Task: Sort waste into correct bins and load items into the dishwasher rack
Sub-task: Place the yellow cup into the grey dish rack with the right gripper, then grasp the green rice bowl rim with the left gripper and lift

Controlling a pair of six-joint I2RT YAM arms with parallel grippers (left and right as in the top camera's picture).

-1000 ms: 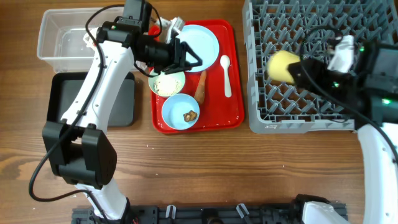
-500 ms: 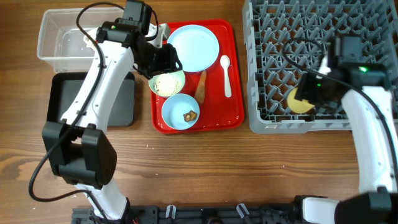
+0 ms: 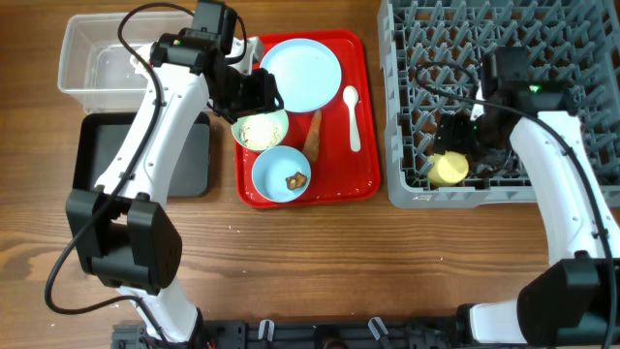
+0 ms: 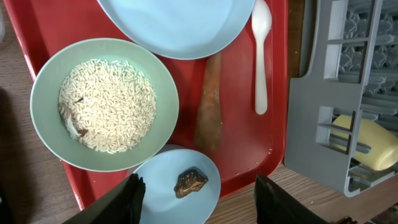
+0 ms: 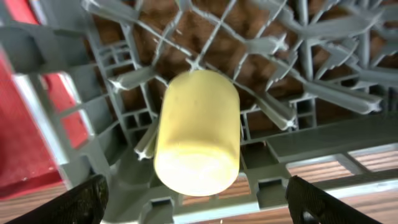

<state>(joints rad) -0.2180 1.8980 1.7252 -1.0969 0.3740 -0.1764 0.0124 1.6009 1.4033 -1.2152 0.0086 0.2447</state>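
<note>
left gripper (image 3: 260, 100) part open, hovering over the red tray (image 3: 366, 176) above the two bowls, holding nothing. rice bowl (image 4: 102, 102) full of white rice (image 4: 109, 106) with a small brownish bit at its edge. second bowl (image 3: 281, 173) just beside it, nearer the front edge of the tray, with the brown food lump (image 4: 190, 183) in it. orange-brown stick (image 4: 209, 106) lies flat on the tray between bowls and white spoon (image 4: 260, 53). light-blue plate (image 3: 301, 75) at the back of the tray, empty. clear tub (image 3: 97, 63) and black tray (image 3: 145, 155) on the table (image 3: 310, 262) left of the red tray, both hold nothing i can make out. wrapper mostly hidden behind the left arm, cannot tell where it is.

right gripper (image 3: 457, 143) open, fingers (image 5: 87, 199) far apart on either side of the yellow cup (image 5: 198, 130) and not touching it. cup lies on its side among the pegs in the front left corner of the grey rack (image 3: 397, 189).
</note>
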